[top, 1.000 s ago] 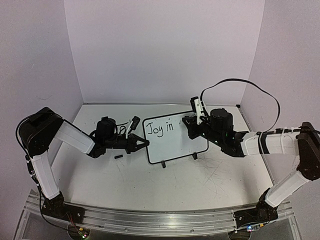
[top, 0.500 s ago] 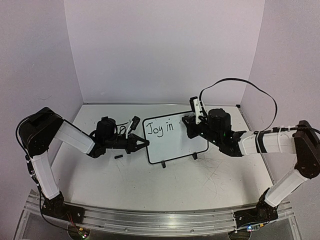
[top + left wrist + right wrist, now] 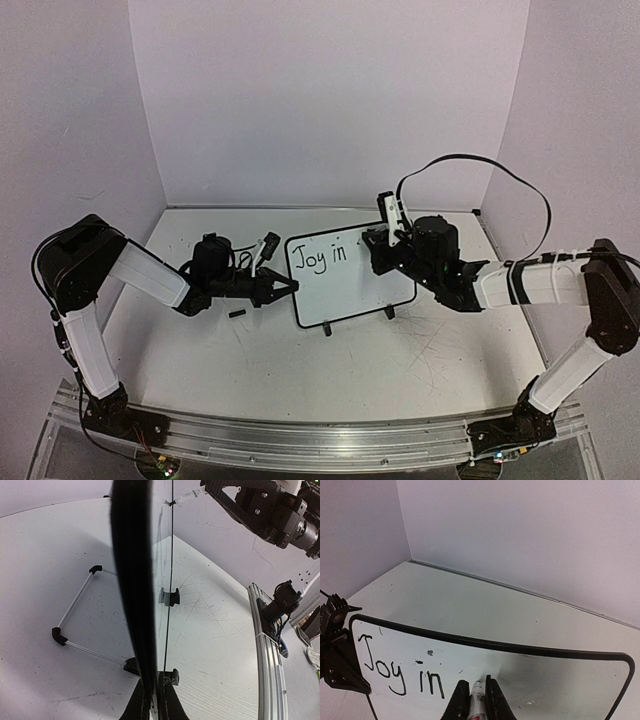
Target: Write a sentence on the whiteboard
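While the left jaws clench the whiteboard's (image 3: 350, 285) left edge, the right jaws grip a marker (image 3: 477, 702) against its face.

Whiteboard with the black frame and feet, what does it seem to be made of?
The small rectangular whiteboard looks like a smooth, slightly glossy coated sheet: even white, no texture, and the black marker lettering sits crisp on it. Its thin black frame and small black feet look like matte moulded plastic, though painted metal can't be ruled out.
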You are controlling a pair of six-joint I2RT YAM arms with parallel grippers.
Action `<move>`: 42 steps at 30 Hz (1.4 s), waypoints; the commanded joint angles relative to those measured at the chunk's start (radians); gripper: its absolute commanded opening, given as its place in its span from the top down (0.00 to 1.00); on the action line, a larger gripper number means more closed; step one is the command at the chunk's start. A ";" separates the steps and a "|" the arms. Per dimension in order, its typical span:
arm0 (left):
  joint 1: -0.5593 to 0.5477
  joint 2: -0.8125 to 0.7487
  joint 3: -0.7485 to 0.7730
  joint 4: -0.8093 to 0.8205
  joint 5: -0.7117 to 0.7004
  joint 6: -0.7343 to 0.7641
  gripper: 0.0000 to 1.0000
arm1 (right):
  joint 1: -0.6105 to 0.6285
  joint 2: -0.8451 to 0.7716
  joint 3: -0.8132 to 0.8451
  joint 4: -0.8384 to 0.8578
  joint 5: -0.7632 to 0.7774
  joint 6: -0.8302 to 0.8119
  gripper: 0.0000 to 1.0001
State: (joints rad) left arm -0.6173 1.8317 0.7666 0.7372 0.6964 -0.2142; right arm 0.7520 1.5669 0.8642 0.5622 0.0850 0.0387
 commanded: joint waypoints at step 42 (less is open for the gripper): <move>0.001 -0.015 0.020 -0.058 -0.043 0.056 1.00 | 0.038 -0.017 -0.048 0.006 0.120 0.058 1.00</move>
State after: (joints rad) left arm -0.6174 1.8317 0.7666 0.7341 0.6937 -0.2169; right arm 0.7891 1.5726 0.8254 0.5665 0.1973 0.0797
